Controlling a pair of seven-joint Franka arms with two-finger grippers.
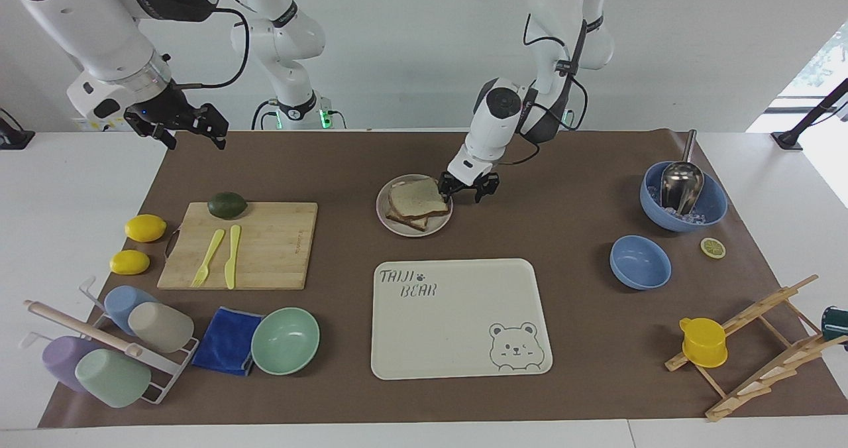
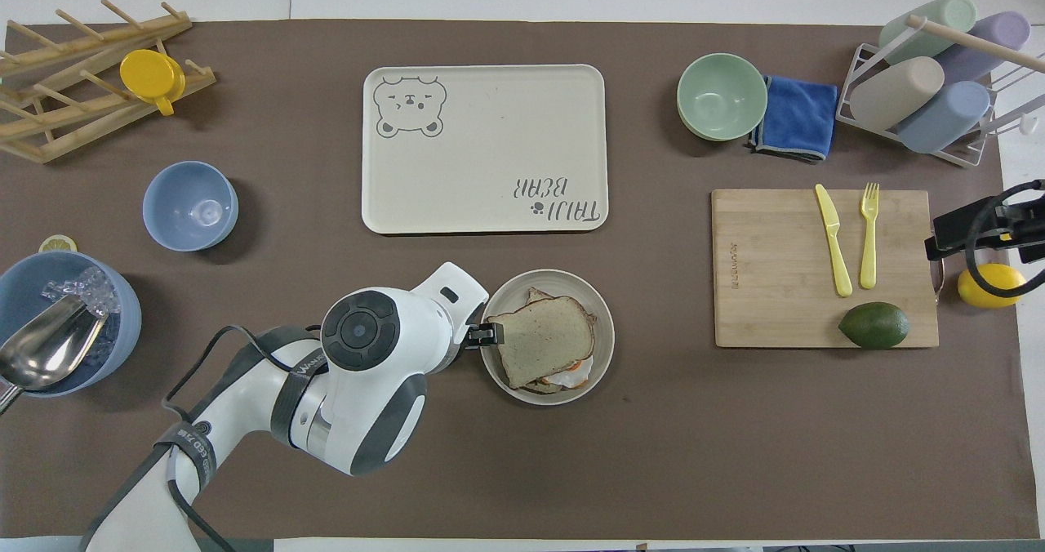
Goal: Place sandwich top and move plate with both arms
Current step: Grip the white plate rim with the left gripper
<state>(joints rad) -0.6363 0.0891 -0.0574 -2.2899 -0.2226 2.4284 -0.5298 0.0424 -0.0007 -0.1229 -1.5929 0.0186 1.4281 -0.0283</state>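
The sandwich top lies on the stacked sandwich on the plate, with egg showing under it in the overhead view. The plate stands nearer to the robots than the bear tray. My left gripper is low and open at the plate's rim on the left arm's side, one finger by the bread's edge, the other outside the rim; it also shows in the overhead view. My right gripper waits open in the air over the mat's edge at the right arm's end.
The cream bear tray lies farther from the robots than the plate. A cutting board holds an avocado, a fork and a knife. Two blue bowls stand toward the left arm's end, a green bowl and a cup rack toward the right arm's.
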